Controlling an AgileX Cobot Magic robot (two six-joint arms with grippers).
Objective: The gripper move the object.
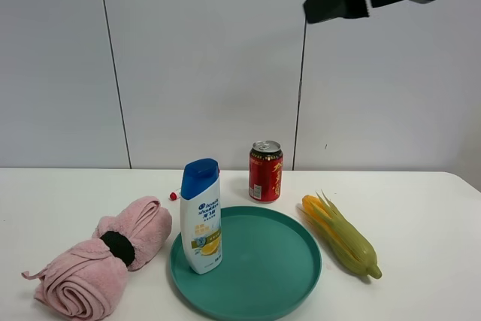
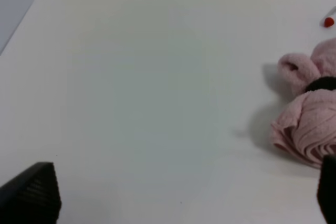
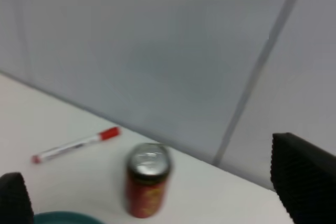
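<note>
Bottle (image 1: 201,216) stands upright at the 9 o'clock edge of the teal plate (image 1: 278,283), pink towel (image 1: 105,257) just beside it. Right gripper (image 3: 157,203) is high above the table, jaws wide apart, empty; the left one (image 2: 173,198) likewise. Judged: smooth plastic, light, top-heavy and slippery. Grip across mid-body, below the blue cap (image 1: 199,173).

My right tool (image 3: 157,203) has matt black fingers (image 3: 302,177) with a fine ribbed texture. The shampoo bottle (image 1: 201,219) is smooth white plastic with a glossy blue cap. The can (image 1: 265,171) is shiny metal. The towel (image 1: 105,257) is soft pink terry cloth. The plate (image 1: 289,276) looks smooth teal, and the table (image 1: 421,216) matt white.
</note>
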